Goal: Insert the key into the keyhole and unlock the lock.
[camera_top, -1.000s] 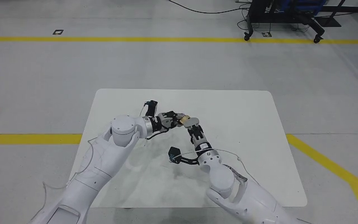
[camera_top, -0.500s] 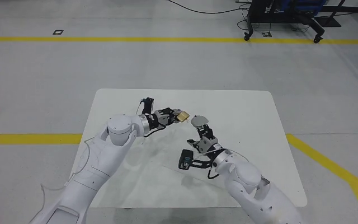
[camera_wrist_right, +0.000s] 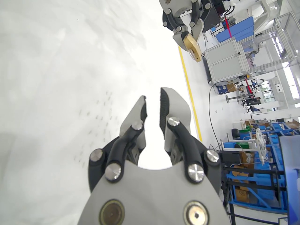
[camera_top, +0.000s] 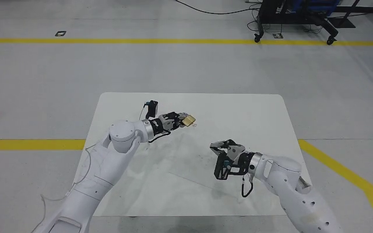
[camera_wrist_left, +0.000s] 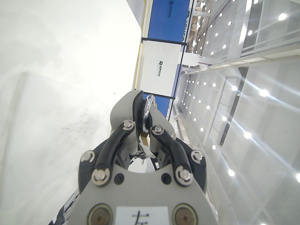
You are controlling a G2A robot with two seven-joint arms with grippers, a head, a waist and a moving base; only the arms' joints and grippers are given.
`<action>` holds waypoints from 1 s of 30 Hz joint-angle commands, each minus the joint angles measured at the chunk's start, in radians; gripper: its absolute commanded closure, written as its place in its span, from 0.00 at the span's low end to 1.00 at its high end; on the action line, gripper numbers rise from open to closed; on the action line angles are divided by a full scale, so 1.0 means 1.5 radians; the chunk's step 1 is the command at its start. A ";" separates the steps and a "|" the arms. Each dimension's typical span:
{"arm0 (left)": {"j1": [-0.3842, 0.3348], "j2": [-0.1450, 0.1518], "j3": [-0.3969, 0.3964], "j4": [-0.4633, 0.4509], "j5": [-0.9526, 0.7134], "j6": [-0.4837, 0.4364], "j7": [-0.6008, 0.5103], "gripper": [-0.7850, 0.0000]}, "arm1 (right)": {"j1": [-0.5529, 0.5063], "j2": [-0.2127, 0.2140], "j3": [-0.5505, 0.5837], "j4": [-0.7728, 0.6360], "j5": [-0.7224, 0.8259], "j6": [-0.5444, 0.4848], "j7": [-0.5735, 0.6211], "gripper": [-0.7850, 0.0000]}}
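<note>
— White worktop (camera_top: pixel 262 116): left tool (camera_top: pixel 184 120) pinches the brass lock (camera_top: pixel 189 121) over its far half.
— Right tool (camera_wrist_right: pixel 152 105)?
— Jaws spread, over the near right part, well apart from the lock.

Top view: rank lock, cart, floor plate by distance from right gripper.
From the right gripper:
1. lock, in the left gripper, mid-table
2. cart, on the floor past the table, far right
3. floor plate, far left

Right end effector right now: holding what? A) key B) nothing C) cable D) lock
B: the right end effector stands open with nothing in the gap, while the lock sits clamped in the left end effector.
</note>
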 commanded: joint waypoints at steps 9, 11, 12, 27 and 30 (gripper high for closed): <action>0.017 0.003 0.010 -0.027 0.033 -0.014 -0.040 1.00 | 0.121 0.005 -0.048 0.087 0.088 -0.237 -0.166 1.00; 0.016 0.005 0.006 -0.028 0.038 -0.020 -0.070 1.00 | 0.152 0.006 -0.061 0.109 0.089 -0.266 -0.192 1.00; 0.016 0.006 0.005 -0.028 0.044 -0.023 -0.077 1.00 | 0.163 0.006 -0.071 0.119 0.092 -0.270 -0.207 1.00; 0.017 0.013 0.011 -0.043 0.081 -0.028 -0.170 1.00 | 0.332 0.028 -0.219 0.310 0.164 -0.270 -0.331 1.00; 0.016 0.013 0.014 -0.044 0.087 -0.029 -0.176 1.00 | 0.356 0.029 -0.239 0.324 0.178 -0.270 -0.329 1.00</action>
